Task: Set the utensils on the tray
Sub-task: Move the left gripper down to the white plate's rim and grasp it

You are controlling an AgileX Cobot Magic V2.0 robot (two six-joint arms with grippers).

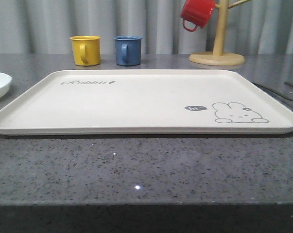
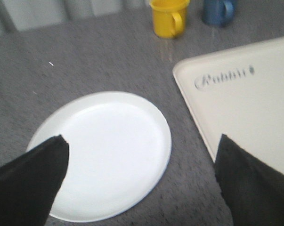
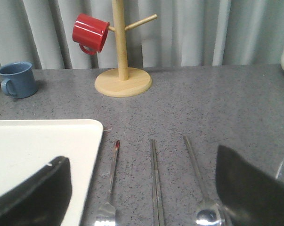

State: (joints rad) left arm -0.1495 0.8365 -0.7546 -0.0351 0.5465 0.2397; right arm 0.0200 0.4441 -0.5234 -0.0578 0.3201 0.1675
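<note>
Left pincer [image 2: 142,188], fingers spread wide and empty, hovers over plate [image 2: 104,155]; tray [image 2: 255,103] lies just beside. Right pincer [image 3: 142,193], likewise spread, overlooks fork [image 3: 111,181], chopsticks [image 3: 156,183], spoon [image 3: 200,188] on desk [image 3: 203,103]. Centre on one handle before closing.

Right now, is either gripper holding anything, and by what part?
Nothing held. Left gripper is open above the plate; right gripper is open over the fork, chopsticks and spoon lying on the table.

Bare tray [image 1: 136,104]; mugs [image 1: 107,50] behind.
</note>
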